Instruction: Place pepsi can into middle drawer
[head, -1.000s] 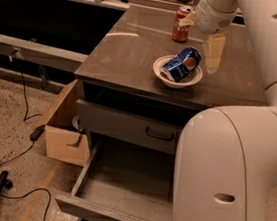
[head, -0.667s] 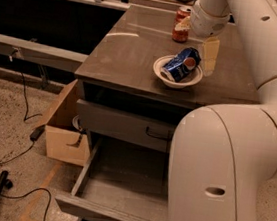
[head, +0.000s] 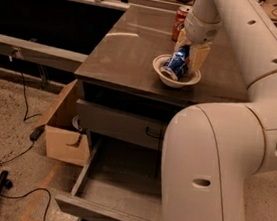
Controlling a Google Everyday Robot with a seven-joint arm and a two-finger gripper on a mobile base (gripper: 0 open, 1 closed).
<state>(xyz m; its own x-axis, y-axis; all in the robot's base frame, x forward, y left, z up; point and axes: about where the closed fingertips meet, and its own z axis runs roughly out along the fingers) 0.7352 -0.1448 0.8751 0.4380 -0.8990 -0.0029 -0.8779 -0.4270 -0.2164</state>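
The pepsi can (head: pixel 176 65) is blue and lies tilted in a white bowl (head: pixel 176 80) on the cabinet's top. My gripper (head: pixel 189 50) is right at the can's upper end, reaching down from the arm above, and hides part of it. The middle drawer (head: pixel 118 193) is pulled out below, at the cabinet's front, and its flat dark-grey floor shows nothing in it. My arm's large forearm covers the drawer's right part.
A red cola can (head: pixel 180 18) stands behind the bowl at the back of the cabinet top (head: pixel 131 46). The upper grey drawer (head: pixel 119 124) is shut. An open cardboard box (head: pixel 65 134) sits on the floor left of the cabinet, with cables near it.
My gripper has come down and left from beside the bowl onto the can's upper end. The can still lies tilted in the bowl.
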